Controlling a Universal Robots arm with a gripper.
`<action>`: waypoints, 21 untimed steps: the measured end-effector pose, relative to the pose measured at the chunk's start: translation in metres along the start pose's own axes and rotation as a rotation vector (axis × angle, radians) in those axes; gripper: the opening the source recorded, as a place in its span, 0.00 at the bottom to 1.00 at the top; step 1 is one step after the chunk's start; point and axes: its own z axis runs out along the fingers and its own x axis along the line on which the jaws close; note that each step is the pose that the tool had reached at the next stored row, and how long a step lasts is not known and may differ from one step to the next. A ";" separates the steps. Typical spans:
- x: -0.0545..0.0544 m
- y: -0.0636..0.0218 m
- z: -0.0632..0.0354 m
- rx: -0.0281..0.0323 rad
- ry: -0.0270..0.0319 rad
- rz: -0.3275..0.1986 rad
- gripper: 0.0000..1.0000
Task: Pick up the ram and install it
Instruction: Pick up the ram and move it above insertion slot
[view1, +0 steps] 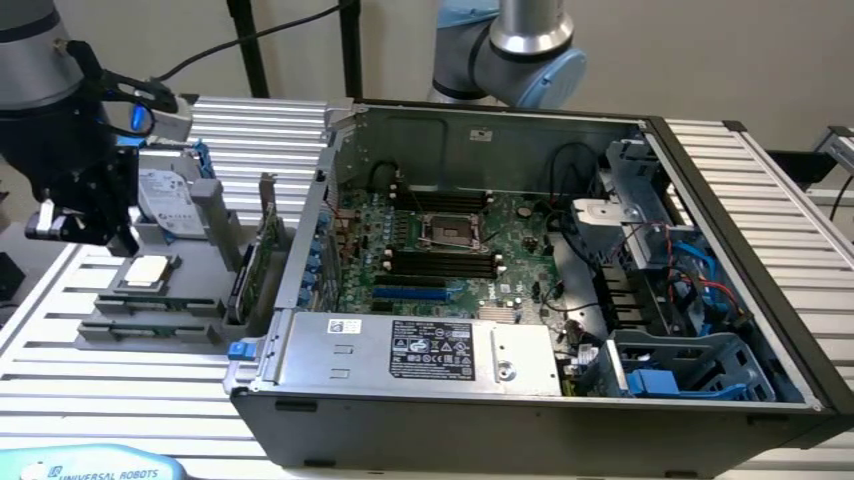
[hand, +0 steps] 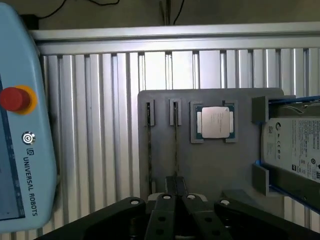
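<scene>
Above the grey fixture tray (view1: 200, 275) at the bench's (view1: 761, 170) end on the exterior view's left, the end effector (view1: 118, 238) hung clear of the parts. The exterior view took in the open computer case (view1: 534, 420) just beside the tray, its motherboard (view1: 467, 275) exposed, and a dark upright card (view1: 263, 250) standing between tray and case. The wrist view looked down on the tray and showed the fingers (hand: 170, 189) pressed together with just a thin seam between them, holding nothing. There the ram (hand: 176, 145) stood edge-on in a tray slot, running away from the fingertips in line with that seam. A second stick (hand: 149, 150) stood in the neighbouring slot. A processor chip (hand: 215, 122) lay past both, and the hard drive (hand: 295, 150) sat at the tray's far edge. A teach pendant (hand: 20, 150) lay on the bench slats beside the tray.
</scene>
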 end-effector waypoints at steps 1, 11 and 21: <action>0.001 -0.0001 0.0017 -0.0001 0.0002 -0.004 0.11; 0.019 -0.0015 0.0204 0.0005 -0.0009 -0.031 0.30; 0.023 -0.0024 0.0385 0.0008 0.0001 -0.057 0.36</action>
